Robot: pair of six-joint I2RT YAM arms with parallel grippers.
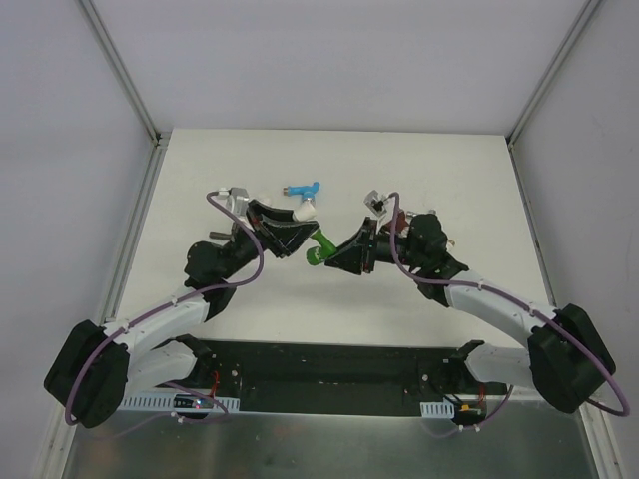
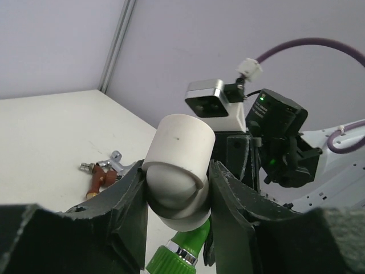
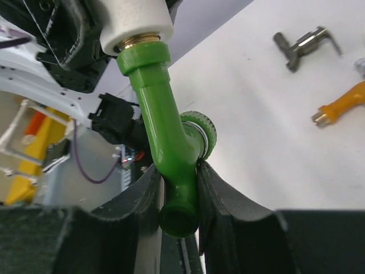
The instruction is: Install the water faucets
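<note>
The right tool (image 3: 179, 191) is clamped on the bent green plastic faucet (image 3: 165, 114), raised over the middle of the white tabletop (image 1: 449, 180). The faucet's brass end enters the stubby white pipe fitting (image 2: 179, 154), clamped in the left tool (image 2: 178, 197). A blue plastic faucet (image 1: 303, 189) lies just farther.

table (image 1: 300, 299): white | walls (image 1: 329, 60): pale grey (matte) | 2 metal corner posts (image 1: 120, 70)
</note>
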